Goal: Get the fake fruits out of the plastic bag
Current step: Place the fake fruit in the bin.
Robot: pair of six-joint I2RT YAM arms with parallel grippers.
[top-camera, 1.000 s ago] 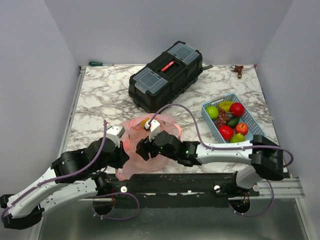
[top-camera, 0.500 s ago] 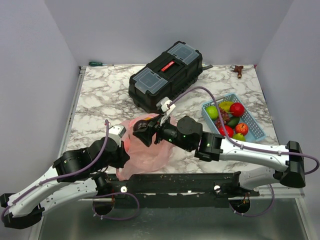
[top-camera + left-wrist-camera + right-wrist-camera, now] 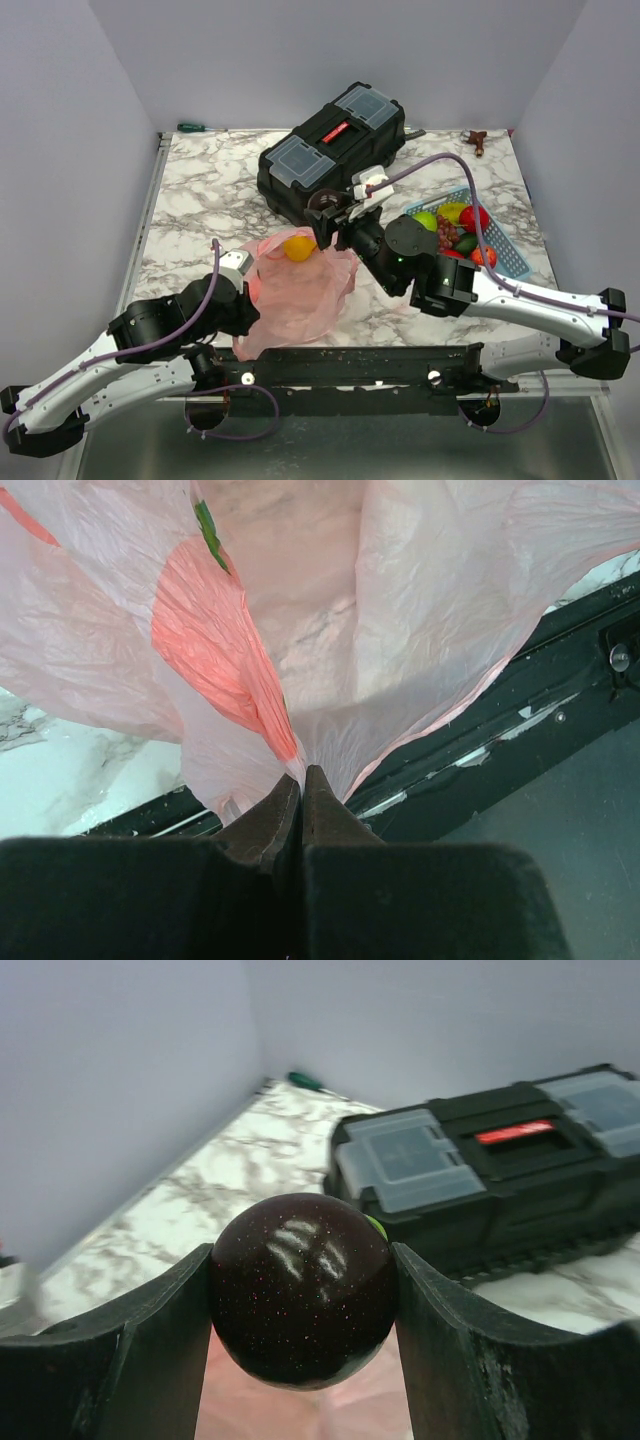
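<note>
At table centre, just to 6 o'clock of the black toolbox (image 3: 335, 150), the right gripper (image 3: 302, 1305) hangs in the air w/ a dark fruit (image 3: 300, 1275) clamped between its two fingers. The fruit is round, glossy, near-black maroon, w/ a bit of green at its 2 o'clock edge in the wrist view. The fingers press on both sides of it, and it sits clear of the tabletop.

The plastic bag (image 3: 300, 295) lies toward 7 o'clock of that gripper, on the marble table (image 3: 200, 200) close to the near edge. It is pink, crinkly & see-through. An orange-yellow fruit (image 3: 298, 246) sits at the bag's 12 o'clock lip, film around its lower part. The left wrist view shows a green leaf shape (image 3: 208, 525) and a red-pink patch (image 3: 225, 650) behind the film; can't tell what they are.

The left gripper (image 3: 301, 780) is at the bag's 9 o'clock side, fingers pressed together w/ a pinch of bag film between the tips. The film fans up & out from there.

At 3 o'clock of the right gripper, a light blue basket (image 3: 508, 252) holds other fruits (image 3: 473, 218): green, yellow, red & a grape bunch. The right arm covers the basket's near-left part. A green-handled screwdriver (image 3: 195, 127) lies at the table's 11 o'clock corner, and a small brown object (image 3: 478, 141) at the 1 o'clock corner.
</note>
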